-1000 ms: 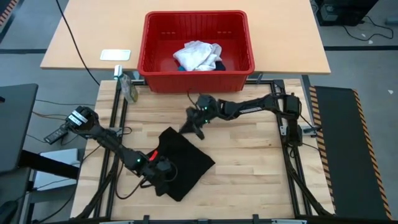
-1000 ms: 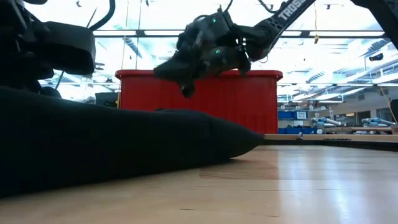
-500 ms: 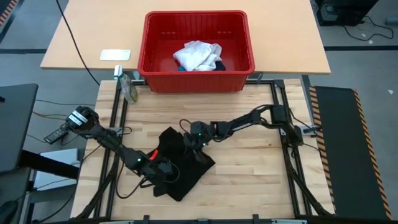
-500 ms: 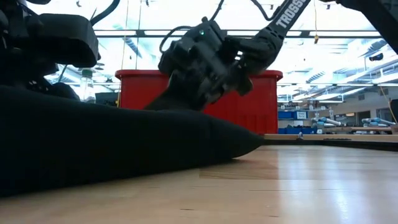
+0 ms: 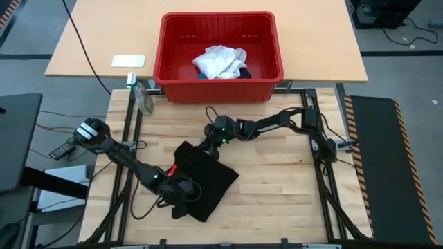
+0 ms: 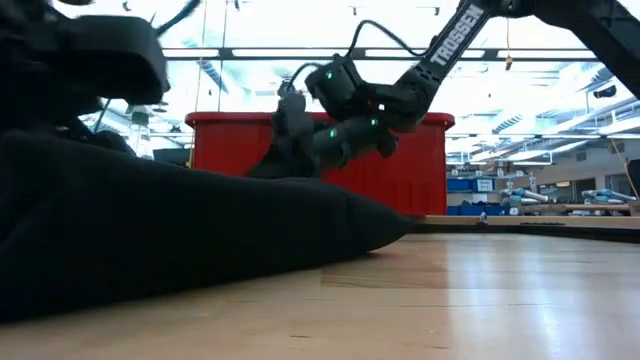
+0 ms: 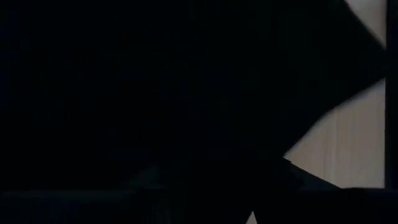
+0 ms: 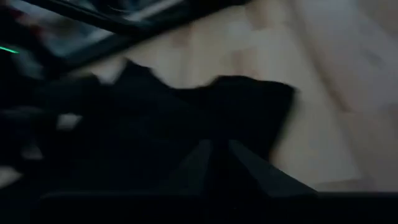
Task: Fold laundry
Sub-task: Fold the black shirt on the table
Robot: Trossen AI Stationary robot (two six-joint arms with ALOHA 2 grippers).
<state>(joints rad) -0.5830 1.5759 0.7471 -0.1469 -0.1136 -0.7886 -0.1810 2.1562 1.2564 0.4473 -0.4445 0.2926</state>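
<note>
Black soft cloth shirt [image 5: 203, 178] bunched flat on pale wooden slatted table [image 5: 277, 187], near the front-left; long axis on a diagonal from the far-left corner toward the near-right, one pointed corner aimed at the table's right side. Seen as a long dark mound in the low view [image 6: 180, 235].

Left gripper [image 5: 181, 196] low at the shirt's near edge, pressed into the cloth; fingers lost in dark fabric, spread or pinching impossible to tell. Right gripper [image 5: 210, 141] at the shirt's far edge, fingertips narrowed close together at the cloth; actual pinch not certain.

White crumpled garment [image 5: 220, 61] with a small bright blue piece [image 5: 201, 75] at its edge, inside red plastic basket [image 5: 166, 48] on a separate tan tabletop [image 5: 90, 41] beyond the work table. Small white card [image 5: 129, 61] left of the basket.

Lettering "TROSSEN" legible along the right arm [image 6: 450, 38] in the low view.

Grey floor around the frame; bright ceiling lights and shelving in the hall behind.
</note>
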